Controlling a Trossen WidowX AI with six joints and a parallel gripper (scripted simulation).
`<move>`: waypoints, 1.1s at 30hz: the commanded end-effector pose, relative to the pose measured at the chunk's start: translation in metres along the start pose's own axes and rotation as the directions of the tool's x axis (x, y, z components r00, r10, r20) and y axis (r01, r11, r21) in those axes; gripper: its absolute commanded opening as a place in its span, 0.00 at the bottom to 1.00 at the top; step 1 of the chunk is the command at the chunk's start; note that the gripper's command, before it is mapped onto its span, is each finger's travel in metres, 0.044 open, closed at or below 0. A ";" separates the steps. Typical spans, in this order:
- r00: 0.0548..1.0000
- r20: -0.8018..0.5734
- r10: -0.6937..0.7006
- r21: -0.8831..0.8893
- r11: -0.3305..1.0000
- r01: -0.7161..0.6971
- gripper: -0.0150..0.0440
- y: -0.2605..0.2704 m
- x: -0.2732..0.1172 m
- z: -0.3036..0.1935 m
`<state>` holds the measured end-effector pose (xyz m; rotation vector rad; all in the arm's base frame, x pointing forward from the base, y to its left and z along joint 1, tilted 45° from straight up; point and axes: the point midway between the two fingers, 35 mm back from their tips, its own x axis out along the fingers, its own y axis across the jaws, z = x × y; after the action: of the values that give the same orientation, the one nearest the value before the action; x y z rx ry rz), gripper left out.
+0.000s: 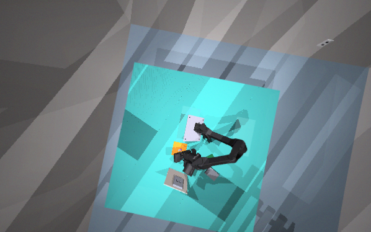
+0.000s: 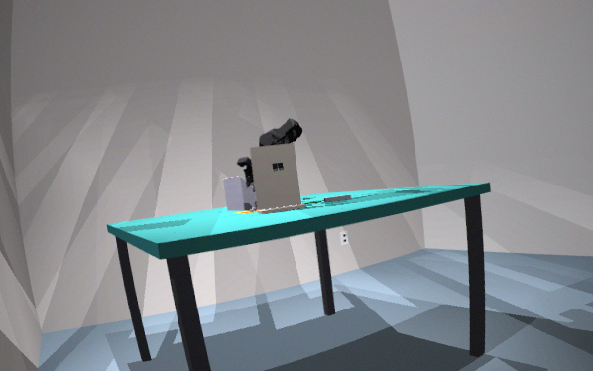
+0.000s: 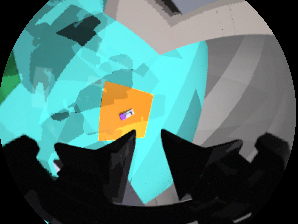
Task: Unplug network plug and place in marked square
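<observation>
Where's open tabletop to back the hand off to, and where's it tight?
Free: the wide teal stretch beyond the white base plate, toward the table's far edge, and the strip between the arm's elbow and the right edge. Crowded: the cluster of orange square with the plug lying on it, hand, and upright panel.
</observation>
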<state>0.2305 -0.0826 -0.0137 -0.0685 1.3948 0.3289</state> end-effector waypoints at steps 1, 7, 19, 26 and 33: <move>1.000 0.007 -0.003 -0.007 1.000 0.003 0.52 -0.005 -0.009 0.002; 1.000 0.007 -0.003 -0.007 1.000 0.003 0.52 -0.010 -0.018 0.001; 1.000 -0.002 -0.001 0.000 1.000 0.001 0.52 -0.017 -0.029 -0.002; 1.000 -0.001 -0.002 -0.001 1.000 0.002 0.52 -0.031 -0.046 0.001; 1.000 0.000 -0.003 -0.003 1.000 0.003 0.52 -0.045 -0.065 0.002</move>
<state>0.2338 -0.1292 0.0354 -0.0695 1.3942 0.3227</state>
